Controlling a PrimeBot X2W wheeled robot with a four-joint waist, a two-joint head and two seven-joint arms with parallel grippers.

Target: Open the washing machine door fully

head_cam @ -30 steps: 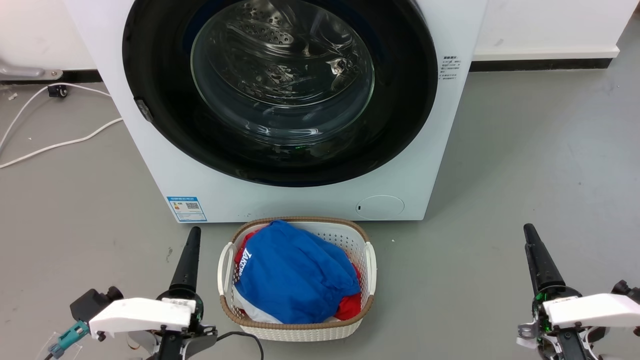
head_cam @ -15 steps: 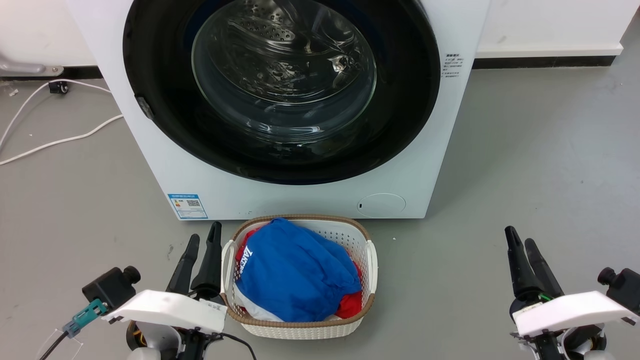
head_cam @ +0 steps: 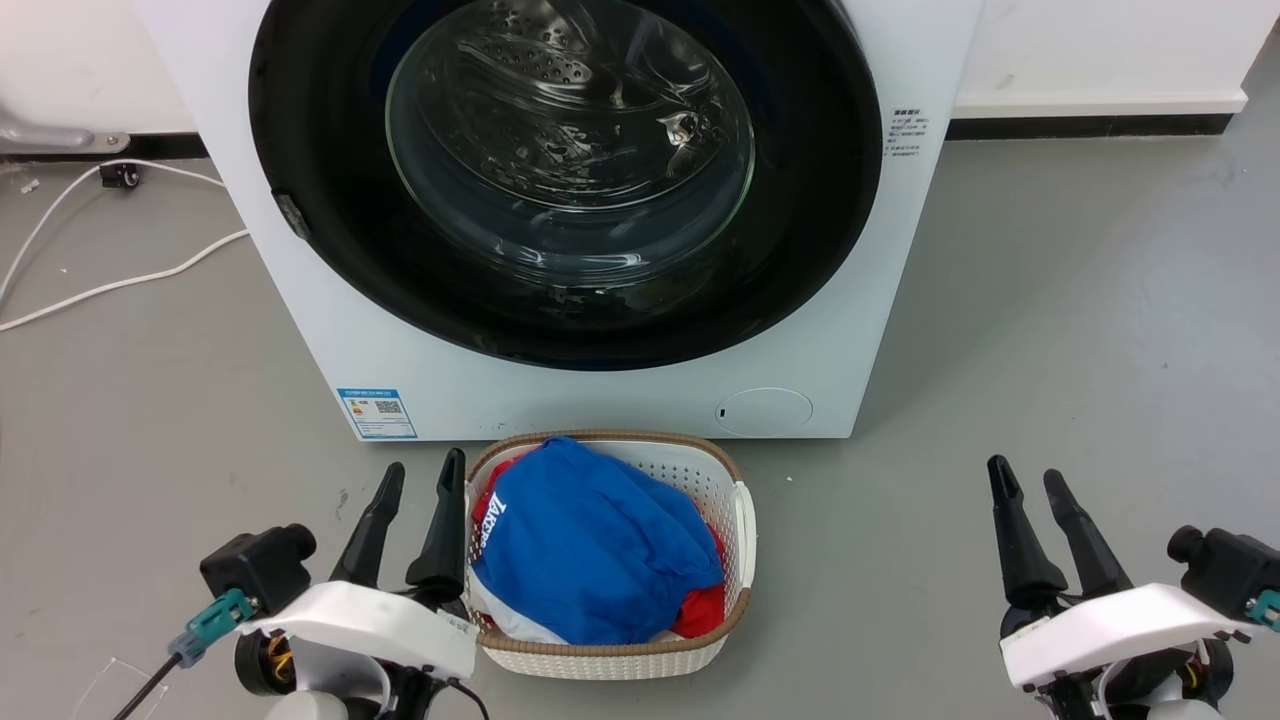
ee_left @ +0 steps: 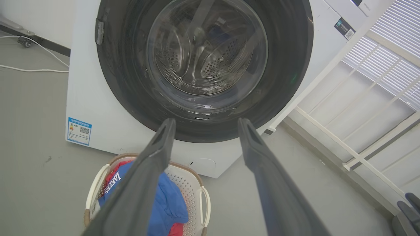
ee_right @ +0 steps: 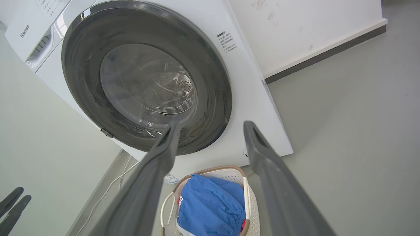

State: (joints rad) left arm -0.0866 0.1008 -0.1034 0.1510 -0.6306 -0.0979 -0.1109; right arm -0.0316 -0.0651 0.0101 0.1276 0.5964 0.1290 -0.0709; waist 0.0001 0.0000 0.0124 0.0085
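The washing machine door (head_cam: 565,170) fills the upper middle of the head view. It is a glossy black disc with a clear glass bowl, lying flat against the front of the white washing machine (head_cam: 600,400), shut. A small grey latch (head_cam: 292,215) sits at the disc's left edge, and the steel drum (head_cam: 540,65) shows through the glass. Low on the machine's front are a blue label (head_cam: 377,413) at the left and a round flap (head_cam: 763,411) at the right. Just in front of the machine, on the grey floor (head_cam: 1050,300), stands a white laundry basket (head_cam: 740,520) with a brown rim, holding a blue garment (head_cam: 590,545) over red cloth (head_cam: 700,612). The left claw (head_cam: 423,465) is at the lower left with its fingers spread. Its inner finger is just beside the basket's left wall; whether they touch I cannot tell. The right claw (head_cam: 1023,470) is at the lower right, fingers also spread, well apart from basket and machine. A white cable (head_cam: 120,285) lies on the floor at the far left.

In the left wrist view the claw's two fingers stand apart, pointing at the lower part of the closed door, with the basket beneath them. The right claw's tips show in the bottom right corner.

In the right wrist view the fingers are likewise spread, framing the door's lower edge and the basket. The door sits flush in the machine's front, and the left claw's tips show at the bottom left.
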